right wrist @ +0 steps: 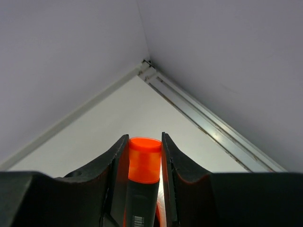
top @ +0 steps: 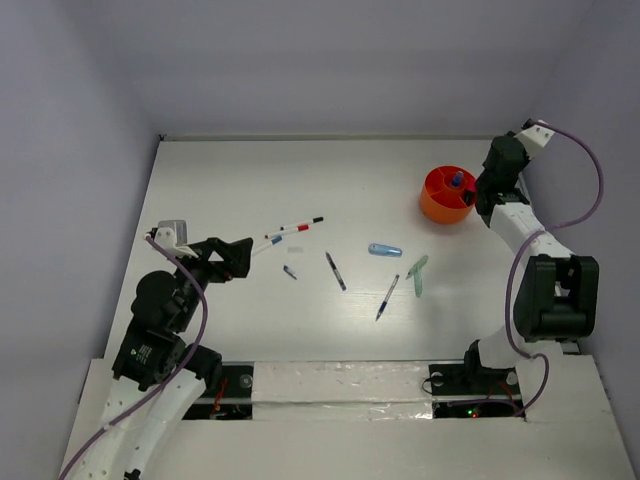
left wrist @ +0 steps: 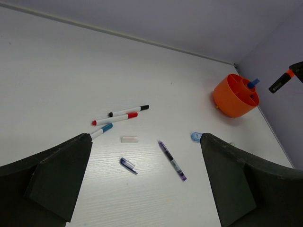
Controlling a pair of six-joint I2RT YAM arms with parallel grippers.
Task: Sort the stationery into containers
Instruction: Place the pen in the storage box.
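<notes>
The right end effector (right wrist: 144, 142) clamps a highlighter (right wrist: 143, 163) along its fingers, cup (top: 445, 195) just left and below; the left end effector (left wrist: 146, 137) gapes wide, well apart.

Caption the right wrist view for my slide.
Right end effector grips a slim dark highlighter with an orange plastic cap, facing the enclosure's corner.

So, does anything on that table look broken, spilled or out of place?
Nothing looks broken or spilled. The one oddity is a short dark blue piece, perhaps a loose cap, lying alone near the purple pen. The right gripper holds an orange-capped highlighter near the orange cup.
</notes>
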